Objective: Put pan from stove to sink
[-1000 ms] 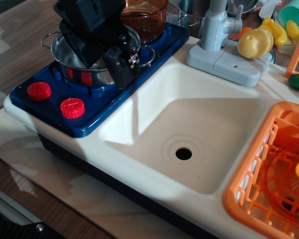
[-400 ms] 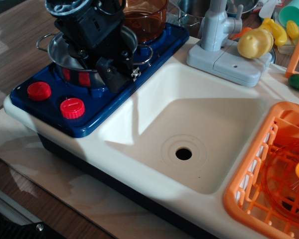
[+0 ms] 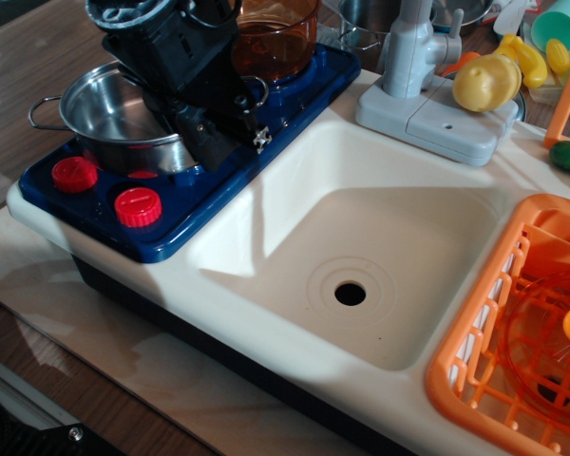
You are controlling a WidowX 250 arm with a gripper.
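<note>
The shiny steel pan (image 3: 109, 114) is at the left end of the dark blue stove (image 3: 218, 180), its left wire handle out past the stove's edge. My black gripper (image 3: 204, 128) comes down over the pan's right rim, with the jaws closed on that rim. The gripper body hides the pan's right side and part of its right handle. The cream-white sink (image 3: 294, 218) with its round drain hole lies to the right of the stove, with nothing in it.
A translucent orange-brown pot (image 3: 275, 38) stands on the back burner right behind my gripper. Two red knobs (image 3: 138, 206) sit at the stove's front. A grey faucet (image 3: 413, 57) stands behind the sink, yellow toy food (image 3: 484, 81) beside it. An orange dish rack (image 3: 475, 351) adjoins the sink's right edge.
The pan has moved left across the stove, so its left handle now overhangs the stove's edge. More of its mirror-like inside shows.
</note>
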